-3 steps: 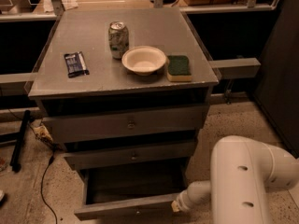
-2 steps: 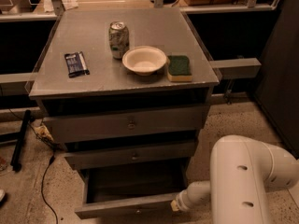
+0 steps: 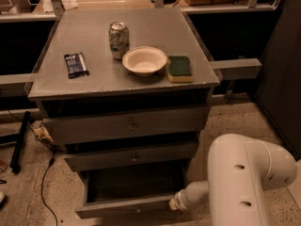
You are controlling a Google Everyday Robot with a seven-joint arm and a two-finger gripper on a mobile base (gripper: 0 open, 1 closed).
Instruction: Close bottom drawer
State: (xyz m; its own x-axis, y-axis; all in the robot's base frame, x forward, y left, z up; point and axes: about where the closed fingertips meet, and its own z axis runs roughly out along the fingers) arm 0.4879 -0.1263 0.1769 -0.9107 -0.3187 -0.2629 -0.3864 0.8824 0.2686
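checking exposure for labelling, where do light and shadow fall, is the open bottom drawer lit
Camera view: warm, dim light from above; the cabinet top is brightest, the bottom drawer lies in deep shadow inside, and the tool, at the right end of its front, shows pale.

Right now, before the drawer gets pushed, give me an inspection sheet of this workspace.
Surface: grey cabinet top, holding four items.
Job's things: bottom drawer pulled out, not yet closed; middle drawer and top drawer shut.
Clutter: soda can upright; white bowl; green sponge right of the bowl; dark snack packet lying flat.
Grippers: gripper at the right end of the bottom drawer's front.
Cables: black cable on the floor, left of the cabinet.
Surroundings: speckled floor; rail behind the cabinet.
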